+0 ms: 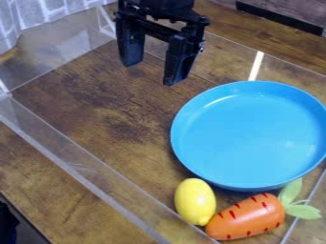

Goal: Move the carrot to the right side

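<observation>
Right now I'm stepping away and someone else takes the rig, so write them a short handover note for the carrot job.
Gripper: open, empty, pointing down, hanging over the wooden table at the back, far from the toys.
Carrot: lying at the front edge, just below the blue plate, leaves to the right, yellow lemon touching or nearly touching its left end.
Done: nothing visible yet; carrot not grasped.
Left: reach, grasp the carrot, not the lemon, and move it right.

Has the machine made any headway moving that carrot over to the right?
Nothing looks done yet. The carrot lies at the near edge beside the yellow lemon, below the blue plate. The claw hangs open and empty, far from it. Reaching, grasping and moving all remain.
</observation>
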### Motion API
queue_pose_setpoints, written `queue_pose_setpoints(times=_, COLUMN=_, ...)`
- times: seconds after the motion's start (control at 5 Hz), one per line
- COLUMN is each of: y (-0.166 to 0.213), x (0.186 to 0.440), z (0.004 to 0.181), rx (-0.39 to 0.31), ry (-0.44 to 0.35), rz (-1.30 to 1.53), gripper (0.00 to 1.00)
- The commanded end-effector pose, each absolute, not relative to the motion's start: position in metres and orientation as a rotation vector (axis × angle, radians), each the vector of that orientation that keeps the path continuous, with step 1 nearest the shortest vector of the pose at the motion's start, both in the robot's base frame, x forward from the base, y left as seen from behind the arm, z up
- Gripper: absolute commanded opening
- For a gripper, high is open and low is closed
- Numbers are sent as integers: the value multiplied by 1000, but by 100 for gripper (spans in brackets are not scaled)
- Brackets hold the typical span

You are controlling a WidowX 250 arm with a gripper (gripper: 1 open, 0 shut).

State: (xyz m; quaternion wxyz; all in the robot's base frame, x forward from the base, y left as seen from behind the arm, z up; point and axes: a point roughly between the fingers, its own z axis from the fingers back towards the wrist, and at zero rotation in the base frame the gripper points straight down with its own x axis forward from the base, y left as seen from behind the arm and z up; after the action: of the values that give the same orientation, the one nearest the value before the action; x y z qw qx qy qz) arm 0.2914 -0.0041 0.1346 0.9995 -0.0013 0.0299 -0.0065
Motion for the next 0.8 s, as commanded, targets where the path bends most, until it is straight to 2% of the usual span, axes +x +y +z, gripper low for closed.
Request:
queue_pose_setpoints(times=0.0, y=-8, x=289, z=134, rx=-5, ry=73, rz=7, gripper=100)
queue_pose_setpoints(times=0.2, y=-13, x=287, z=133, rx=-6, ry=85, rz=26, gripper=100)
queue_pose_setpoints(times=0.4, y=-12, x=284, z=136, rx=-2, ry=96, rz=-88, gripper=0)
queue_pose_setpoints(times=0.6, y=-11, x=281, z=141, rx=5, ry=106, rz=-198, gripper=100)
